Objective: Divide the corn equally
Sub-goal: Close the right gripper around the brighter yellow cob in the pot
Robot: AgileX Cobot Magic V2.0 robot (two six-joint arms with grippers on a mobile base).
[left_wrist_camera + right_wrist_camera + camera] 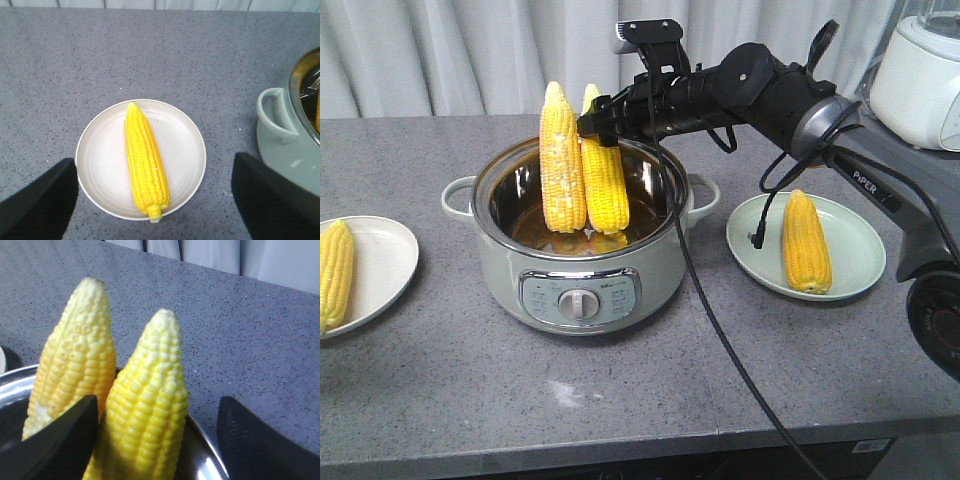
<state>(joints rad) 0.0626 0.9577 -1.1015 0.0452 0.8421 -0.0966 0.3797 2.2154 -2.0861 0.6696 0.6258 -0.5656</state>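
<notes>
While two bright yellow corn cobs [563, 165] stood tip-up in the pale green steel-lined pot [650, 270] | we had our right gripper [157, 412] spread astride the right-hand cob [603, 185] | left gripper [157, 200] spread above a plated cob [145, 160].

The worktop [520, 390] looked like matt, grey-speckled stone, the pot [650, 275] had a smooth pale-green shell around a glossy, mirror-bright metal bowl [515, 195], the plates [855, 250] looked smooth and faintly glossy, the corn [563, 160] was bumpy and waxy, and the right pincer [156, 430] had matt black fingers [250, 440], one finely textured.
</notes>
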